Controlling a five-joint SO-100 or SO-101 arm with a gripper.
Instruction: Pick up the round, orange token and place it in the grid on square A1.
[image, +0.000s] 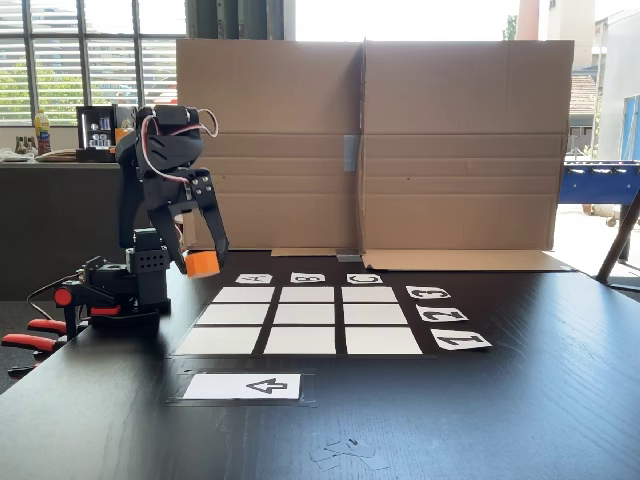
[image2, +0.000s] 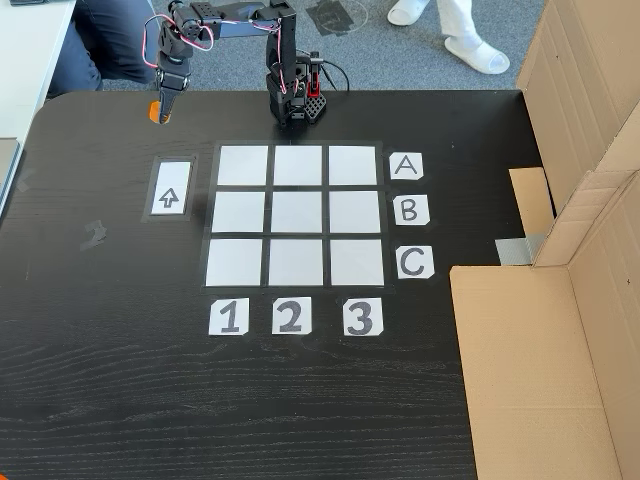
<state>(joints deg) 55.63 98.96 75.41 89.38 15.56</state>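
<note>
Token (image: 202, 263), a short orange cylinder with its flat ends facing up and down, hangs clamped in the claw (image: 203, 258) above the desk (image: 520, 400), left of the grid (image: 300, 320).

Black wood-grain table (image2: 120, 380), matte, faintly streaked. Flat on it: the grid (image2: 295, 220) of nine white cells, flanked by label cards A B C (image2: 409, 213) and 1 2 3 (image2: 290, 316). Beside the grid, an arrow card (image2: 170, 187) (under clear film, apparently). Arm base (image2: 293, 105) at the far edge; cardboard sheet (image2: 530, 380) overlapping one side.
</note>
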